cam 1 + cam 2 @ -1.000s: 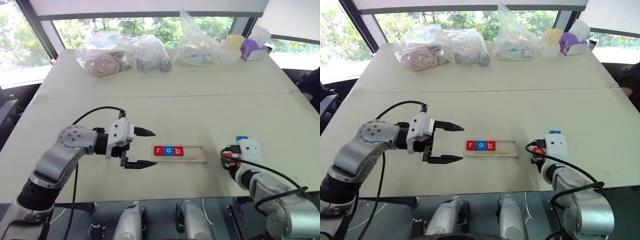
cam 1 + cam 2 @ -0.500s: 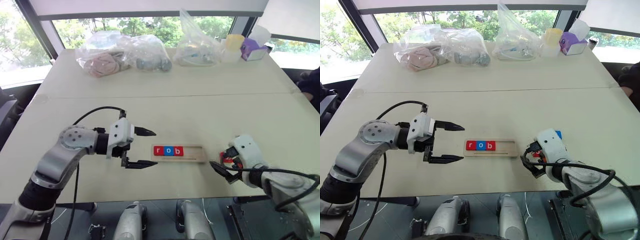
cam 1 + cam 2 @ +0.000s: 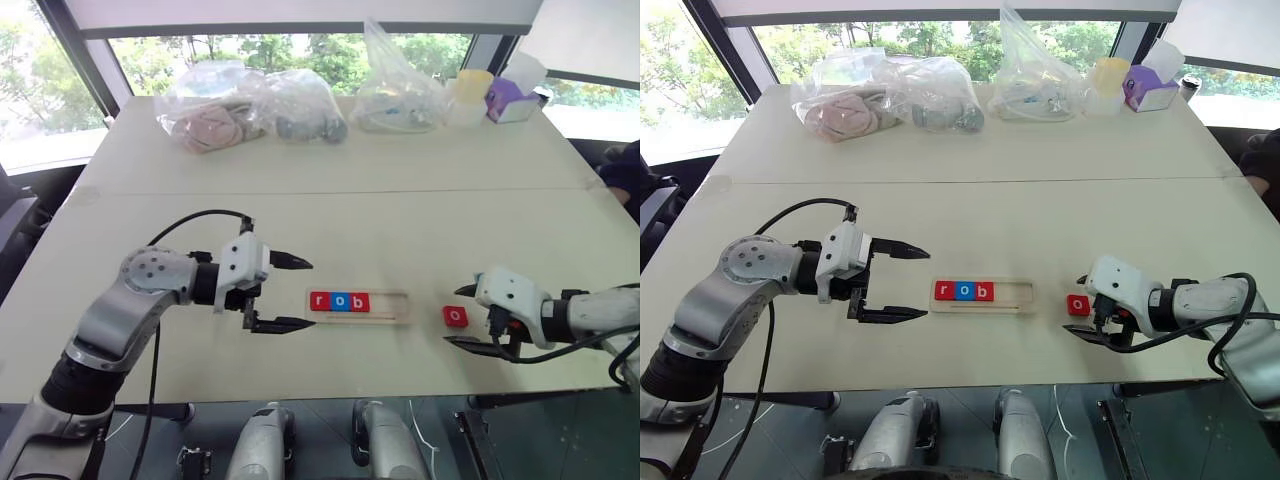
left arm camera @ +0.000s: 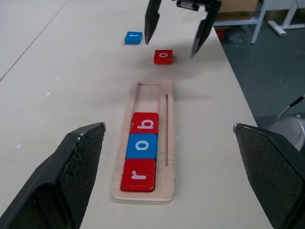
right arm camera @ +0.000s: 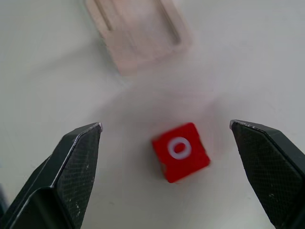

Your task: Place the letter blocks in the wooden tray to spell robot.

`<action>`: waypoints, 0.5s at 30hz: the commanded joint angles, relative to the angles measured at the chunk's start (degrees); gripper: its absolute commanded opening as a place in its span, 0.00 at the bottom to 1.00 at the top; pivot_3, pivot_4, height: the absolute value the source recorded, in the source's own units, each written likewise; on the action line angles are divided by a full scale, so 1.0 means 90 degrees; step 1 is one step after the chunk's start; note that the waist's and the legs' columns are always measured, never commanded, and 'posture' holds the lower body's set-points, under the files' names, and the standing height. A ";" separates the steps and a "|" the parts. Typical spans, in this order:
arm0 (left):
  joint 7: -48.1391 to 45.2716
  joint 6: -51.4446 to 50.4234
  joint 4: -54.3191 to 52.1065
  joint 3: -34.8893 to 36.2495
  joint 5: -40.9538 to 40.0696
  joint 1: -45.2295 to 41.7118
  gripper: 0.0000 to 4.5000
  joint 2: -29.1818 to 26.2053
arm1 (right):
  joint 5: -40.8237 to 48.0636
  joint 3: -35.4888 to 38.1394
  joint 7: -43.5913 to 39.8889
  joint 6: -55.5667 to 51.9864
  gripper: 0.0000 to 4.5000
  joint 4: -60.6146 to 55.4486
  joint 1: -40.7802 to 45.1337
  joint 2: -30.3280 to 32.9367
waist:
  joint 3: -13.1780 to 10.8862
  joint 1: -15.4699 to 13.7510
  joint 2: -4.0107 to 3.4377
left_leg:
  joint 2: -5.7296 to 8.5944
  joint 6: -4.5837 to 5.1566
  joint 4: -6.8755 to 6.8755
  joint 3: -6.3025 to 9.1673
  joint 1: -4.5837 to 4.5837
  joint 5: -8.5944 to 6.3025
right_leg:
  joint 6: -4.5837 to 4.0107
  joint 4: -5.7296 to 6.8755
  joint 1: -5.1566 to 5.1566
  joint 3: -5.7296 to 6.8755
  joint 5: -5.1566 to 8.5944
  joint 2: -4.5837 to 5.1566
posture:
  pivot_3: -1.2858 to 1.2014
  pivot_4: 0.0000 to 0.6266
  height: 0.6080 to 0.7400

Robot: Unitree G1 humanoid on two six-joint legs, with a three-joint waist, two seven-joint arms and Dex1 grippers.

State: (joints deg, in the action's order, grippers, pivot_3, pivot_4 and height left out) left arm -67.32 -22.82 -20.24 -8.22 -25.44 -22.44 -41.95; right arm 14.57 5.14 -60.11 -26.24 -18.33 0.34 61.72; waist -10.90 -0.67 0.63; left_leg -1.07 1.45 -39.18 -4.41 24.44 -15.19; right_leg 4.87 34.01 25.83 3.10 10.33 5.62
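The wooden tray (image 3: 385,306) lies in the middle of the table. Three letter blocks fill its left end: red r (image 3: 318,301), blue o (image 3: 339,301) and red b (image 3: 359,302). The tray's right part is bare. To the tray's right, a red o block (image 3: 456,317) lies flat on the table. My right gripper (image 4: 170,47) is open just above it, one finger on each side and apart from it. A blue t block (image 4: 134,37) lies on the table beside the red o block. My left gripper (image 3: 310,294) hovers open just left of the tray, pointing at it.
Clear plastic bags (image 3: 245,105) of items line the table's far edge, with a yellow cup (image 3: 467,90) and a purple box (image 3: 508,100) at the far right. The table's front edge (image 3: 330,398) runs close below the tray.
My right gripper has gone from shut to open, rolled, and swung out to the right. The red o block now lies on the table. The left arm has not moved.
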 commanded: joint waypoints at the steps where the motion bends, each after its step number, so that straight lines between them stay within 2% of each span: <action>1: 0.0021 0.0075 -0.0147 0.0112 -0.0003 -0.0023 1.00 -0.0059 | -0.0089 -0.0147 -0.0287 0.0656 0.98 0.0812 0.0419 -0.0143 | 0.0000 -0.0002 0.0000 | 0.0003 0.0000 0.0000 0.0000 -0.0001 0.0000 | -0.0003 0.0002 0.0000 0.0000 -0.0002 0.0000 | 0.52 0.24 1.00; 8: 0.0055 0.0095 -0.0143 0.0082 0.0031 -0.0063 1.00 -0.0059 | -0.0136 -0.0516 -0.0871 0.1285 0.98 0.1947 0.1095 -0.0334 | 0.0001 -0.0002 -0.0002 | 0.0009 0.0001 0.0000 0.0000 -0.0004 0.0001 | -0.0021 0.0009 -0.0001 0.0000 -0.0014 -0.0001 | 0.52 0.24 1.00; 15: 0.0081 0.0046 -0.0214 0.0123 -0.0008 -0.0040 1.00 -0.0097 | -0.0152 -0.0534 -0.1291 0.1409 0.98 0.2152 0.1055 -0.0247 | 0.0001 -0.0008 -0.0002 | 0.0011 0.0001 -0.0002 0.0000 -0.0006 0.0001 | -0.0022 0.0010 -0.0006 0.0000 -0.0016 -0.0001 | 0.52 0.24 1.00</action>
State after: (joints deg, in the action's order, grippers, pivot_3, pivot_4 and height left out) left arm -66.76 -22.98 -20.37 -8.19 -25.42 -22.44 -42.28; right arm 12.55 -0.67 -70.86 -14.03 1.43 9.69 58.68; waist -10.89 -0.74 0.61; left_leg -0.97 1.45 -39.20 -4.40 24.38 -15.18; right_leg 4.67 34.11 25.77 3.10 10.19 5.60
